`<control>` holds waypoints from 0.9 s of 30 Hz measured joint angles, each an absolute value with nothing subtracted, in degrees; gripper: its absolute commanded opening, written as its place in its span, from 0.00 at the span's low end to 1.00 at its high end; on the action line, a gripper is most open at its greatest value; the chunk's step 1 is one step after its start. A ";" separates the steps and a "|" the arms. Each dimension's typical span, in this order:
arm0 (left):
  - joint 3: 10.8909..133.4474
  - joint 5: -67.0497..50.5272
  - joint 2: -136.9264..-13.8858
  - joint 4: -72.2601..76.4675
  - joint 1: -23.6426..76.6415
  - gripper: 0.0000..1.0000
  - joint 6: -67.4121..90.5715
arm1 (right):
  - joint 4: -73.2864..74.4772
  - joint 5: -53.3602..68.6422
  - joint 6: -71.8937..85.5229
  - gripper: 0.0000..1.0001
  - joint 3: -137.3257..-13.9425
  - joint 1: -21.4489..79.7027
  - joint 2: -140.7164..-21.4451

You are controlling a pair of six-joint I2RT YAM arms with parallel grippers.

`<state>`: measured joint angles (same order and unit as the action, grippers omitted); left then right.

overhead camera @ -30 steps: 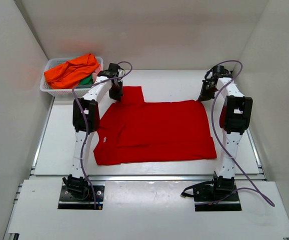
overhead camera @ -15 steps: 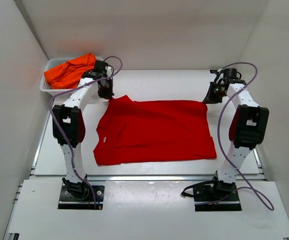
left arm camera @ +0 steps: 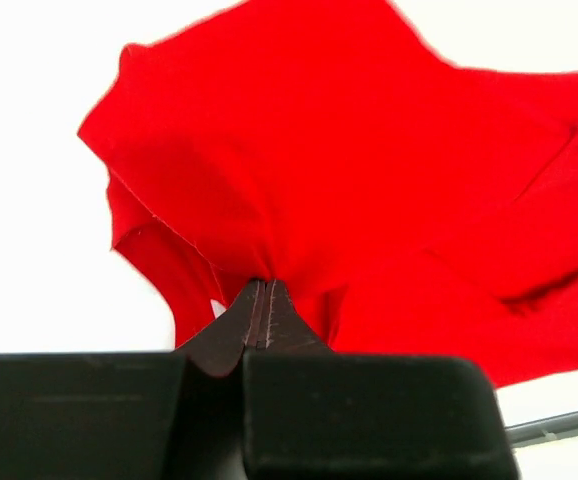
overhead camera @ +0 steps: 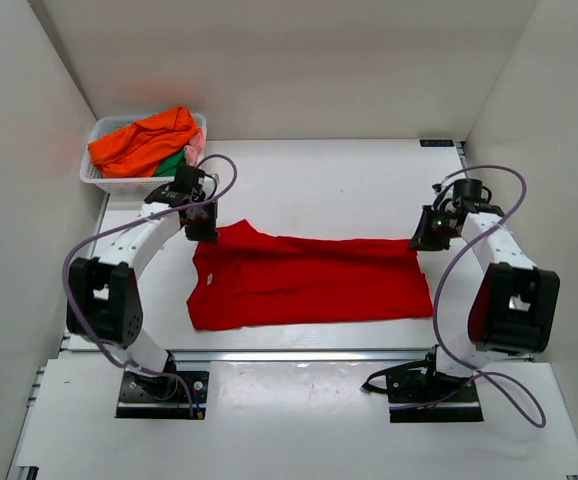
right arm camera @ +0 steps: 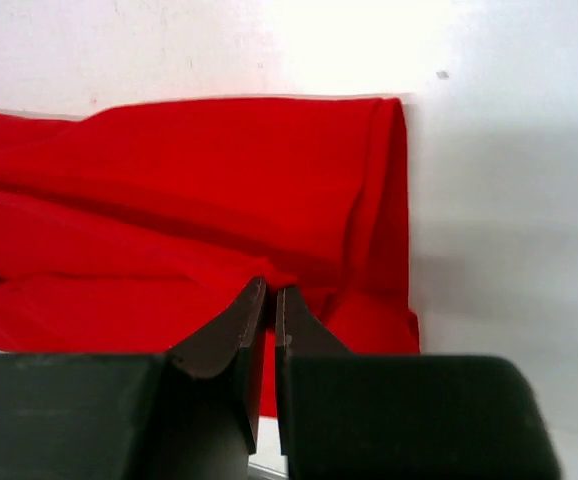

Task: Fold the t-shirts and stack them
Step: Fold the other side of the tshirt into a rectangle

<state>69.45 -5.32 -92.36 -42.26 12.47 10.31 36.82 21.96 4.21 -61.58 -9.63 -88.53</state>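
left gripper point(left arm camera: 265, 300): clamped tight on a gathered bunch of the red t-shirt point(overhead camera: 309, 285), cloth fanning out ahead of the tips, what looks like a sleeve hanging to their left.
right gripper point(right arm camera: 270, 300): closed to a thin slit on the shirt's other far corner, a doubled edge just ahead and to the right of the tips.
red t-shirt: strung between the two grippers along its far edge, the rest lying on the table point(overhead camera: 319, 170) below and nearward of both.
step, as judged: carrying the far edge over the near half for a lengthwise fold.
risk, slip: only a thin bite at the right; any pull outward could free that corner and leave the fold skewed.
risk, uneven travel: one gripper leading the other, giving a diagonal crease.
risk, bunching: gathered cloth and loose sleeve at the left likely to tuck under as a lump.
risk, drag: too low a carry pulling the bottom layer along toward the near table edge.
other shirts: orange t-shirt point(overhead camera: 144, 140), green t-shirt point(overhead camera: 174, 160) and pink t-shirt point(overhead camera: 197, 148) in the basket point(overhead camera: 94, 178), beyond and left of the left gripper, apart from it.
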 measured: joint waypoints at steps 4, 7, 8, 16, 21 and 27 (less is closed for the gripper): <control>67.00 -5.69 -86.26 -40.60 12.49 0.00 10.31 | 36.97 21.80 3.99 0.00 -57.74 -11.31 -82.61; 64.75 -6.13 -82.94 -39.46 12.80 0.00 10.31 | 37.34 21.26 3.38 0.01 -56.40 -11.92 -80.23; 63.61 -6.31 -81.95 -39.05 12.93 0.00 10.33 | 37.56 21.21 3.20 0.00 -56.10 -12.14 -79.72; 55.77 -7.81 -76.23 -38.46 14.31 0.00 10.52 | 38.61 20.32 3.22 0.00 -51.44 -11.68 -77.41; 51.94 -8.36 -72.66 -38.46 15.18 0.00 10.55 | 39.44 19.07 3.40 0.00 -49.87 -11.51 -77.41; 49.23 -8.69 -69.89 -38.54 15.62 0.00 10.57 | 39.27 17.19 3.25 0.00 -49.58 -11.33 -77.89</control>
<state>49.23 -8.69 -69.89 -38.54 15.62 10.57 39.27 17.19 3.25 -49.58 -11.33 -77.89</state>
